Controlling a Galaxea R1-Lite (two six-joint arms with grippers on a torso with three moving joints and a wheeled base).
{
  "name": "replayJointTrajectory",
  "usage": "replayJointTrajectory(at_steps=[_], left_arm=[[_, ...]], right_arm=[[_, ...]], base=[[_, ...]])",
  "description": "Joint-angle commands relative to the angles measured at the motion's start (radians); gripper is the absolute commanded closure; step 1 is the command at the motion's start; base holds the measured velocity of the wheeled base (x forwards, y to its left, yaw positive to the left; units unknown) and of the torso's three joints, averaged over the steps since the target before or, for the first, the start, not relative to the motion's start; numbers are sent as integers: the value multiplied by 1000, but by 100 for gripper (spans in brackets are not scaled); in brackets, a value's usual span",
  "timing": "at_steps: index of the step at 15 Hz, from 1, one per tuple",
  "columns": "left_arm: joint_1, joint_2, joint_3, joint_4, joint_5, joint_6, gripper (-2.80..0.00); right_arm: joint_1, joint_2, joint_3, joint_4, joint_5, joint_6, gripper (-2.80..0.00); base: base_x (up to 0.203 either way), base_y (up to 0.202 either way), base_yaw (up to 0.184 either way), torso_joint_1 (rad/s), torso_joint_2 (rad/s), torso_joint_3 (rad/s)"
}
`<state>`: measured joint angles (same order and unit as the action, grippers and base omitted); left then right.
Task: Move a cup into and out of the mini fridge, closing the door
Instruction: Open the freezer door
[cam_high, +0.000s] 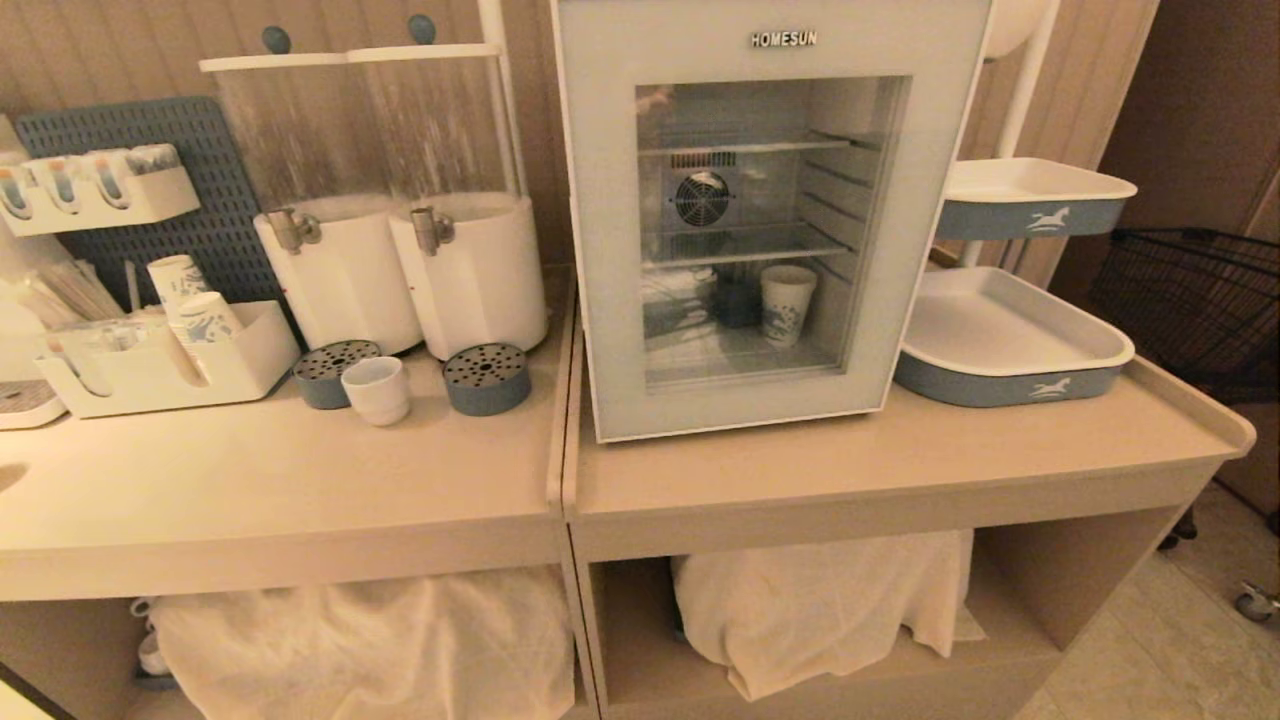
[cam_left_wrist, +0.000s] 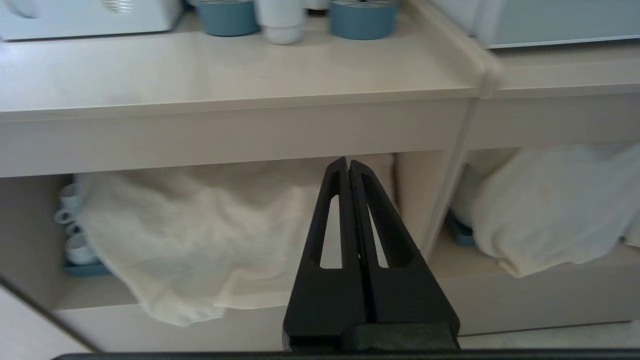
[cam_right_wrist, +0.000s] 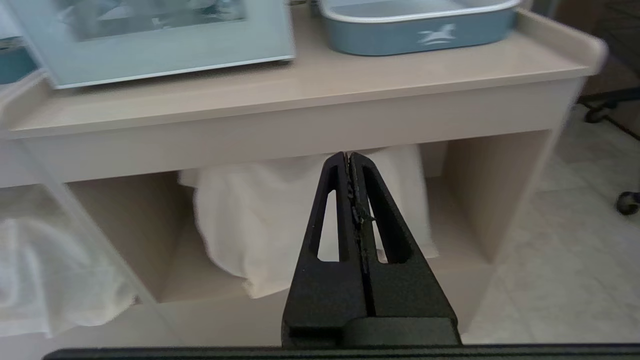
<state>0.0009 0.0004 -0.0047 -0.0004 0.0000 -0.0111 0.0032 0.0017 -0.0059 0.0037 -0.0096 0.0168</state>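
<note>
Your small plain white ceramic cup (cam_high: 376, 389) stands upright on the beige counter (cam_high: 300, 480), between two blue-grey perforated discs (cam_high: 486, 378). White glass-windowed fridge door (cam_high: 765, 215) closed. Left gripper (cam_left_wrist: 349, 165) and right gripper (cam_right_wrist: 348, 159) clenched, empty, below counter.

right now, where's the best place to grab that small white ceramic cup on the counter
Grip the small white ceramic cup across its upper body from the front. It stands upright, flanked closely by two round blue drip trays with the white dispensers behind; no handle shows from here, so a front approach looks clearest.
</note>
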Motion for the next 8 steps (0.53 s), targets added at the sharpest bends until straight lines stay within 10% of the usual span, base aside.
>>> replayJointTrajectory(at_steps=[1, 8], left_arm=[[1, 0, 0, -1, 0, -1, 0], [0, 0, 0, -1, 0, -6, 0]], right_arm=[[0, 1, 0, 1, -1, 0, 0], [0, 0, 0, -1, 0, 0, 0]], base=[[0, -183, -15, 2, 2, 5], [0, -31, -1, 0, 0, 2]])
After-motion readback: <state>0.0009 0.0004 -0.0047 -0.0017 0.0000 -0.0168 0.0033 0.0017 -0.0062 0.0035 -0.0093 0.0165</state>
